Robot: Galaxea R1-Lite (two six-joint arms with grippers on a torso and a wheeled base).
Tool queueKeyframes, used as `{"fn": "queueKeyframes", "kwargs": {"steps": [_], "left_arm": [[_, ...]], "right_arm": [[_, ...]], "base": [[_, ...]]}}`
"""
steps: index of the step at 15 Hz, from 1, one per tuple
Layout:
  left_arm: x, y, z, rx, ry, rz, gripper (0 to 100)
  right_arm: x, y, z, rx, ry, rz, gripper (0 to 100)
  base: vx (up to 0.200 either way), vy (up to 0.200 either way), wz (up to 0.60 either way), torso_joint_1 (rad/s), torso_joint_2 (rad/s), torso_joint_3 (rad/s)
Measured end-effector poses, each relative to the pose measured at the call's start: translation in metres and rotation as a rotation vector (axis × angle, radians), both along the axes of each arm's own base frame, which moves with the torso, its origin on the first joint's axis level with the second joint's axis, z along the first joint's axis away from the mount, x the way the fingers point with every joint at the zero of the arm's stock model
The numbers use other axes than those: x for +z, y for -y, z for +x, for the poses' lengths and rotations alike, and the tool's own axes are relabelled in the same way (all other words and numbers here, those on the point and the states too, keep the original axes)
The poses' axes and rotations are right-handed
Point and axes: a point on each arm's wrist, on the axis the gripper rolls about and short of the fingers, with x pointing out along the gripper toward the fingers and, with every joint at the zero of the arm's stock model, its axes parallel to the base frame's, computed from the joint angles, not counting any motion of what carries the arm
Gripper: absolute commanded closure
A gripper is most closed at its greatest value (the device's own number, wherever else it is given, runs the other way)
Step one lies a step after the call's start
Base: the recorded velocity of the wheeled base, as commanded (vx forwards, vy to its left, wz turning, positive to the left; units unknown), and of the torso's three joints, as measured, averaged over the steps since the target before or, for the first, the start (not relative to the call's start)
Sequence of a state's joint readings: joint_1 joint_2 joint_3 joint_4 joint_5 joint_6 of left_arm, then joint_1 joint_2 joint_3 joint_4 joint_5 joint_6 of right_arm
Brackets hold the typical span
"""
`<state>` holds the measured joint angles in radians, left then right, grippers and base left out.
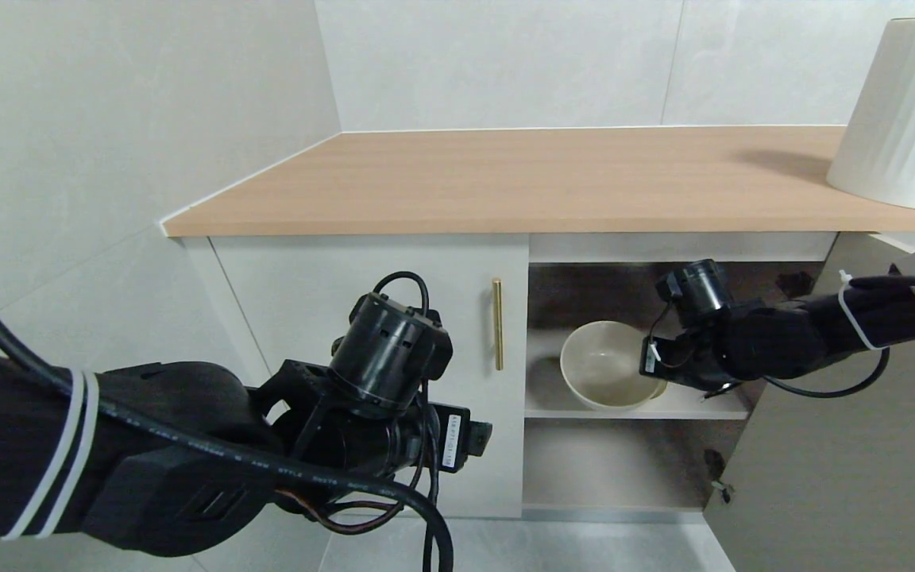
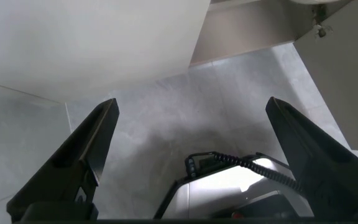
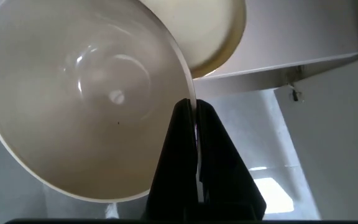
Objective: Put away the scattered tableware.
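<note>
Gripping the bowl by its right rim, the right gripper has its fingers closed on the thin edge, one inside and one outside the wall.

Item condition: the bowl is round, plain, glossy cream-white, deep, with a thin rim and small highlights in its well. It is tilted, mouth facing outward and up.

Location: centre right of the head view, inside the open cabinet compartment, at the middle shelf. Its lower rim lies at the shelf's front edge. Whether it rests on the shelf cannot be told. A second dish, pale yellowish, sits just behind and partly under the bowl, touching or nearly so.

Edges and clearance: the open door stands at the lower right, close beside the right arm. The closed door with its brass handle bounds the compartment on the left, near the bowl's left rim. Shelf surface shows open to the left of the bowl. The lower compartment under the shelf is open room. The countertop runs across the upper frame, with a white ribbed object at the upper right.

The left gripper hangs at the lower left, fingers spread wide, holding nothing, above the grey floor.
</note>
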<state>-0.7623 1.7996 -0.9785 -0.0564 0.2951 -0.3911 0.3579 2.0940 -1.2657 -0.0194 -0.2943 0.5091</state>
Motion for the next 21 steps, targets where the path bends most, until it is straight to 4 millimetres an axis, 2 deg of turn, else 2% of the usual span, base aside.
{"fn": "queueKeyframes", "kwargs": {"steps": [8, 21], "left_arm": [[0.000, 0.000, 0.000, 0.000, 0.001, 0.000, 0], [0.000, 0.000, 0.000, 0.000, 0.001, -0.001, 0]], "right_arm": [[-0.021, 0.005, 0.020, -0.138, 0.003, -0.004, 100], [-0.037, 0.024, 0.044, -0.230, 0.038, 0.013, 100]], "base": [[0.000, 0.000, 0.00, 0.000, 0.00, 0.000], [0.000, 0.000, 0.00, 0.000, 0.00, 0.000]]}}
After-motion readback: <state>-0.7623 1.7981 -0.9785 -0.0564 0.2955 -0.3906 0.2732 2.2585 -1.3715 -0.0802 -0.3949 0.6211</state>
